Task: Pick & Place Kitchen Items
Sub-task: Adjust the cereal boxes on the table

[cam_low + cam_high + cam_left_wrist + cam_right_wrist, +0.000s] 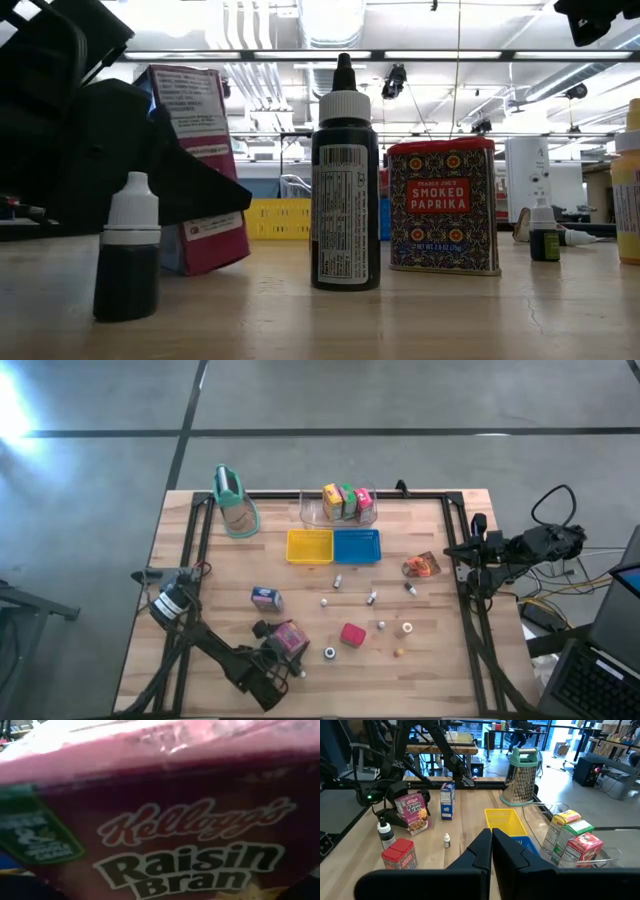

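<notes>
A pink Raisin Bran carton (290, 637) stands tilted near the table's front, and its face fills the left wrist view (165, 820). My left gripper (272, 652) is at the carton from the near left with its jaws wide. One dark finger (205, 190) crosses the carton (195, 120) in the low view. Other kitchen items are on the table: a blue carton (266, 597), a red paprika tin (352, 635), an orange pouch (421, 566) and small bottles (330, 653). My right gripper (491, 845) is shut on nothing, raised at the right edge. My left gripper comes at the pink carton about level, from the table's near left. One finger (205, 190) lies across the carton's lower side. The carton leans, its bottom edge (215, 265) at the table. I cannot tell whether the fingers touch it.
A clear bin (307, 512) at the back holds yellow, green and pink cartons. In front of it lie a yellow tray (309, 546) and a blue tray (357, 546). A grater (233, 500) stands at the back left. A dark bottle (345, 180) and a dropper bottle (128, 250) stand near the carton.
</notes>
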